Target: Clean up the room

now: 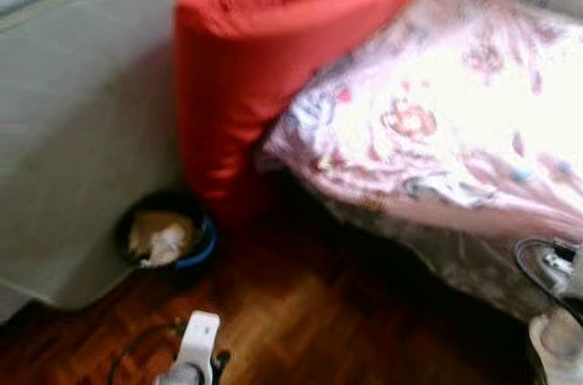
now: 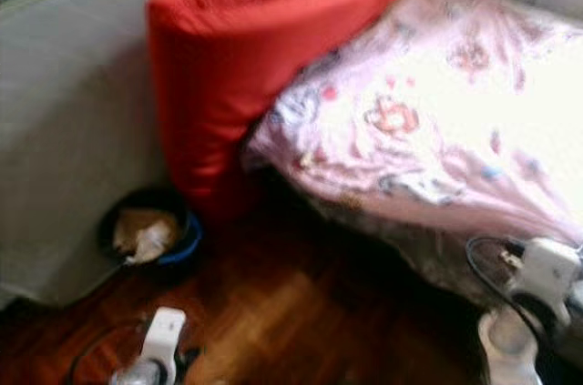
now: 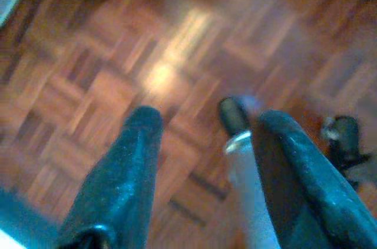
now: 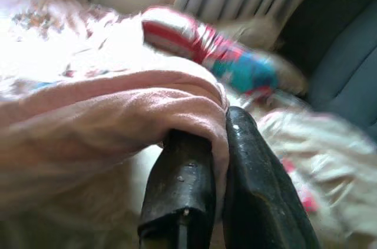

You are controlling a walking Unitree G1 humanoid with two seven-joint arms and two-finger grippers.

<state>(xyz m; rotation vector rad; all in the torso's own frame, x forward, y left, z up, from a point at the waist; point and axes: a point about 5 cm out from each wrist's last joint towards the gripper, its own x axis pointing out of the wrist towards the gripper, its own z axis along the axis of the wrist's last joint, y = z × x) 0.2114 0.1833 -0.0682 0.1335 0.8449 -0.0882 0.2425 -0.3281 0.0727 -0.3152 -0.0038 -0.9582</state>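
A pink floral blanket (image 1: 455,112) covers the bed on the right and hangs over its near edge. In the right wrist view my right gripper (image 4: 221,125) is shut on a fold of this pink blanket (image 4: 106,119), the cloth pinched between the two black fingers. My right arm (image 2: 542,276) is at the bed's near right corner. My left gripper (image 3: 206,122) is open above the parquet floor (image 3: 118,84) with nothing between its fingers. The left arm (image 1: 196,349) hangs at the bottom of the eye views.
A big red cushion (image 1: 246,66) leans against the bed's left end and an upright grey mattress (image 1: 82,130). A dark round bin (image 1: 164,238) holding crumpled paper stands on the floor beside it. A striped red, white and teal bundle (image 4: 206,49) lies further along the bed by the curtains.
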